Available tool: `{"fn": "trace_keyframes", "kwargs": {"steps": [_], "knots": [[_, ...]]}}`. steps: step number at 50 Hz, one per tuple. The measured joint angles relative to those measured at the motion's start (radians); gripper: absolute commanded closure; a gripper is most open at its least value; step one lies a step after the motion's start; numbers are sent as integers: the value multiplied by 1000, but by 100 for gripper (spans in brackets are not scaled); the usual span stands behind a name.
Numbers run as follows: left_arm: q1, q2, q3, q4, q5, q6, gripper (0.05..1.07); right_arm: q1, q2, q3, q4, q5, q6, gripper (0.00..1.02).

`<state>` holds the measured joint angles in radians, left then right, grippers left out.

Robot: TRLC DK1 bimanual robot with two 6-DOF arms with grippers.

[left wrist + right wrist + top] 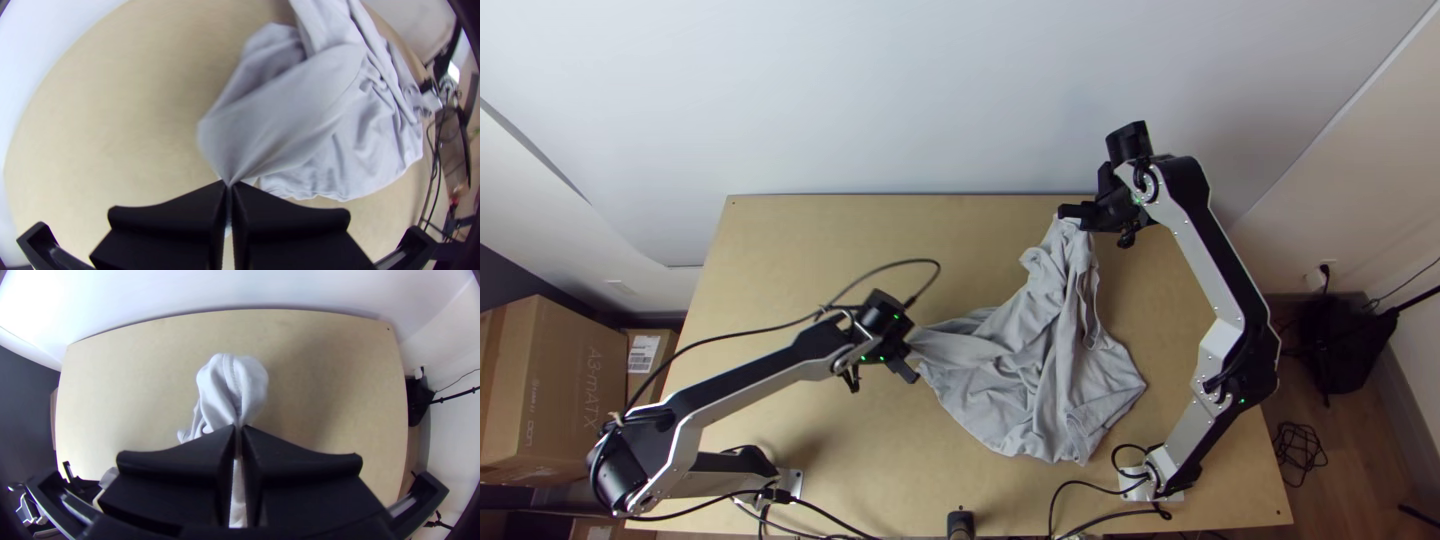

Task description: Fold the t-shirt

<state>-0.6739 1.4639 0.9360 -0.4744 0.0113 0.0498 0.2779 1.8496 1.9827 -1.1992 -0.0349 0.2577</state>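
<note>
One creased, bunched grey t-shirt [1036, 375], clamped in left end effector [911, 361] and right end effector [1070, 213]

The two arms are showing silvery links dotted with screws, chunky black joints, green lights and looping black cables.

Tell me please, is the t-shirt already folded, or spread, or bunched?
Bunched, not folded: the t-shirt lies in loose creases, drawn into points where the left gripper and right gripper pinch it.
</note>
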Motion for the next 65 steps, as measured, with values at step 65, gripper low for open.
{"fn": "trace_keyframes", "kwargs": {"steps": [65], "knots": [[545, -129, 1135, -167, -165, -161, 105, -26, -688, -180, 945, 18, -162, 100]]}}
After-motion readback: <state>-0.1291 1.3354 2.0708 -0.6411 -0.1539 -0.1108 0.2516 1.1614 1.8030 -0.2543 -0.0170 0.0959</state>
